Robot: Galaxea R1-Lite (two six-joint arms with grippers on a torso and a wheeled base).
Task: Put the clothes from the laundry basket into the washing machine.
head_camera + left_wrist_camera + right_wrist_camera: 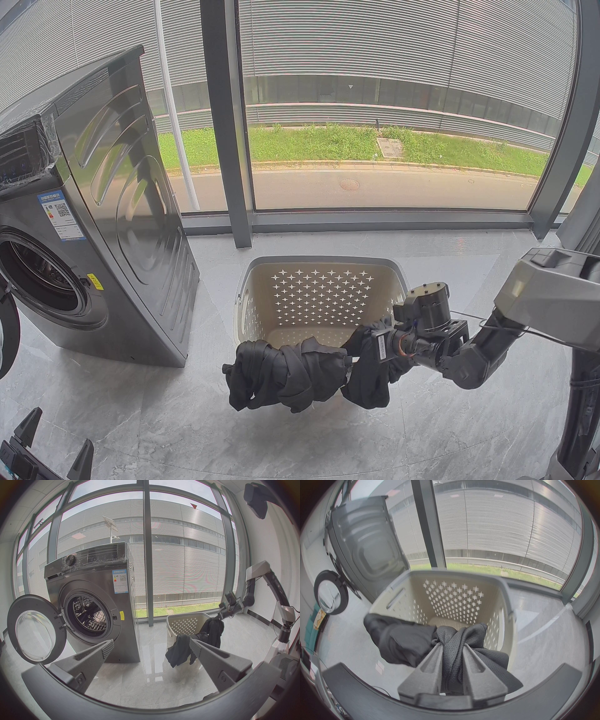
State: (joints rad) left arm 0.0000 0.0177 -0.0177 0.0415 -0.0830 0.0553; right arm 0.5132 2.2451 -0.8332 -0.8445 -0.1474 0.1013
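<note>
A bundle of dark clothes [294, 374] lies draped over the near rim of the cream laundry basket [319, 294]. My right gripper [369, 350] is shut on the clothes [453, 648], the fabric pinched between its fingers [431, 664]. The basket [450, 595] looks bare inside. The grey washing machine [106, 206] stands at the left with its round door [36, 630] swung open and its drum [87, 614] showing. My left gripper [150, 645] stands open and holds nothing, low at the near left [53, 437], well short of the machine.
A tall window wall with a dark pillar [228, 125] runs behind the basket and the machine. Pale marble floor [187, 425] lies open between the basket, the machine and me. The open door [7, 325] juts out at the far left edge.
</note>
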